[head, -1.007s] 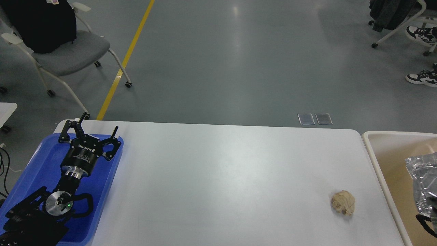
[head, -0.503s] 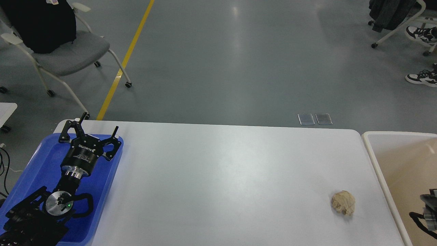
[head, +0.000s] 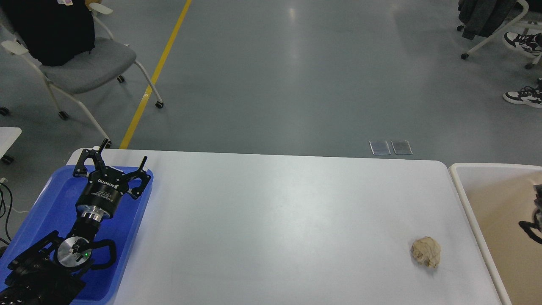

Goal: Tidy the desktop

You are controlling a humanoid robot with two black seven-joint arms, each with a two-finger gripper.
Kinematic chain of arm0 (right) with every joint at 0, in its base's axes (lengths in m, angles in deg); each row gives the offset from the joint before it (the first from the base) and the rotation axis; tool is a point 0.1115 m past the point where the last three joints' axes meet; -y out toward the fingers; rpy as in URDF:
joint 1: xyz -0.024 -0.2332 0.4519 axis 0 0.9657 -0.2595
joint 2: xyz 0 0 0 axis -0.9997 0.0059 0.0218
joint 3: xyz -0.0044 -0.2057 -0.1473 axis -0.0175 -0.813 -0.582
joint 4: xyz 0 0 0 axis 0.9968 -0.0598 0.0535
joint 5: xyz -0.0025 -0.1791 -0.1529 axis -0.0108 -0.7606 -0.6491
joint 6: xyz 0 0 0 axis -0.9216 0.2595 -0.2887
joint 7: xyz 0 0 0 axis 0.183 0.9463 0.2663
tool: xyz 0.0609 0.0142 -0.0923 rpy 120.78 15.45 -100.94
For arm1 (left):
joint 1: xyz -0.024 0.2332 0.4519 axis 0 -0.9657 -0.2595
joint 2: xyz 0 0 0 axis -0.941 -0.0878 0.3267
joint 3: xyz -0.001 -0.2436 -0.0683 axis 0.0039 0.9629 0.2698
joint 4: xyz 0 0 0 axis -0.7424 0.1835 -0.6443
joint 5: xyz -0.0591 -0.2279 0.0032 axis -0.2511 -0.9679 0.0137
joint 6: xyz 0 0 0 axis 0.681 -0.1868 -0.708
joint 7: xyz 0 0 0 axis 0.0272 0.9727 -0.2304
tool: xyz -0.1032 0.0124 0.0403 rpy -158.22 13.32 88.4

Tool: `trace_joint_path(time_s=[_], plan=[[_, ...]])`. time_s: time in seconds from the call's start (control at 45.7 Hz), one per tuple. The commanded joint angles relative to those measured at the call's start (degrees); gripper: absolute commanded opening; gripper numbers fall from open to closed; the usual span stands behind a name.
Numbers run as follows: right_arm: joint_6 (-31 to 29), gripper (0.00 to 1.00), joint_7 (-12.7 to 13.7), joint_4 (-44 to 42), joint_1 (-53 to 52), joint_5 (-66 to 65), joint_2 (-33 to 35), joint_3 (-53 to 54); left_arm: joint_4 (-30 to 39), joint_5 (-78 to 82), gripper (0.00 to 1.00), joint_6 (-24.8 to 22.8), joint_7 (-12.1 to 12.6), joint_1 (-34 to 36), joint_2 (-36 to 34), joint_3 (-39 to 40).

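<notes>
The white desktop (head: 279, 220) fills the lower part of the head view. A crumpled beige paper ball (head: 426, 251) lies on it near the right edge. My left gripper (head: 124, 152) is open and empty, held over the far end of the blue tray (head: 42, 203) at the desktop's left. My right gripper (head: 534, 212) shows only as a dark part at the view's right edge, over the beige white-rimmed bin (head: 461, 186). Its fingers cannot be told apart. It is well to the right of the paper ball.
A grey chair (head: 84, 63) with dark clothing stands on the floor beyond the far left corner, next to a yellow floor line (head: 156, 72). Another chair and a person's shoes (head: 523, 95) are at the far right.
The crinkled clear plastic seen at the right edge a second ago is gone from view. My right gripper has moved farther away over the bin. My left arm has not moved.
</notes>
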Motion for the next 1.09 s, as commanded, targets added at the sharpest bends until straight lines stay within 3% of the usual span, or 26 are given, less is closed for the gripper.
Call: trace_joint_path(time_s=[0.0,0.219,0.328,0.46,0.635,0.832,0.963,1.072], plan=[[-6.34,0.99,0.13,2.85,-9.94,-0.85,5.43,-5.73,0.00,0.00,0.99,0.00,-0.05,0.01,0.00,0.00],[-5.73,0.98,0.05,25.07,-24.17,-5.07,16.76,-15.65,0.00,0.00,0.99,0.00,-0.05,0.01,0.00,0.00],[-5.55,0.98,-0.30,32.72,-34.70,-4.55,17.92,-27.57,0.00,0.00,0.99,0.00,0.04,0.10,0.00,0.00],[-5.81,0.98,-0.57,39.59,-41.76,-4.28,17.91,-34.56,0.00,0.00,0.99,-0.09,0.04,0.10,0.00,-0.09],[-6.08,0.98,-0.57,49.08,-51.42,-4.10,17.04,-41.41,0.00,0.00,0.99,-0.09,0.13,0.10,0.09,-0.09],[-6.61,0.98,-0.74,50.67,-61.09,-4.01,9.75,-53.70,0.00,0.00,0.99,-0.09,0.13,0.10,0.09,-0.09],[-6.69,0.98,-3.99,54.80,-67.25,-4.01,5.70,-60.84,0.00,0.00,0.99,0.00,0.13,0.10,0.09,-0.09],[-6.78,0.98,-4.17,59.10,-71.12,-4.01,4.12,-62.51,0.00,0.00,0.99,-0.09,0.13,0.10,0.09,-0.09]])
